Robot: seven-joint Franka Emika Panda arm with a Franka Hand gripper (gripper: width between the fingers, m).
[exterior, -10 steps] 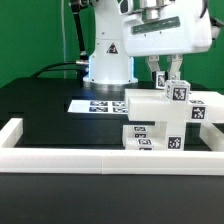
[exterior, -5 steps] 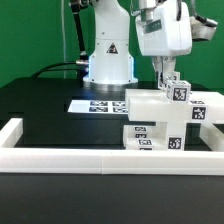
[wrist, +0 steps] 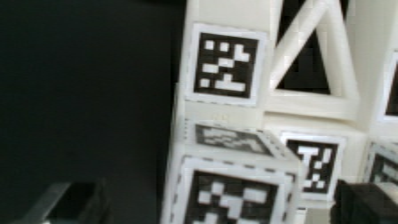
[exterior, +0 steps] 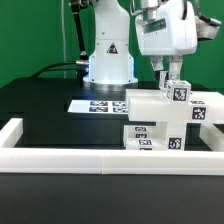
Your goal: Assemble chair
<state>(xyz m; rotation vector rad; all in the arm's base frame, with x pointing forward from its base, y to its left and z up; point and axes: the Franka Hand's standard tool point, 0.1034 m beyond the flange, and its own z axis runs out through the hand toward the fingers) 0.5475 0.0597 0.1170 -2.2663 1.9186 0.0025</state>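
The partly joined white chair (exterior: 158, 108) stands at the exterior view's right, with tagged blocks stacked at its front. A short tagged post (exterior: 179, 93) sticks up from its top. My gripper (exterior: 165, 77) hangs just over that post, fingers pointing down. In the wrist view the post's tagged top (wrist: 231, 192) lies between my fingers (wrist: 64, 205), with a gap on each side, so my gripper (wrist: 222, 205) is open and holds nothing. Another tagged chair piece (wrist: 228, 65) and slanted bars show behind it.
The marker board (exterior: 100, 104) lies flat on the black table at the chair's left in the exterior view. The long low white border frame (exterior: 90, 152) runs along the front and both sides. The arm's white base (exterior: 108, 62) stands behind.
The hand has turned about its vertical axis over the post: it looked wide one second ago and looks narrow now. The chair parts have not moved.
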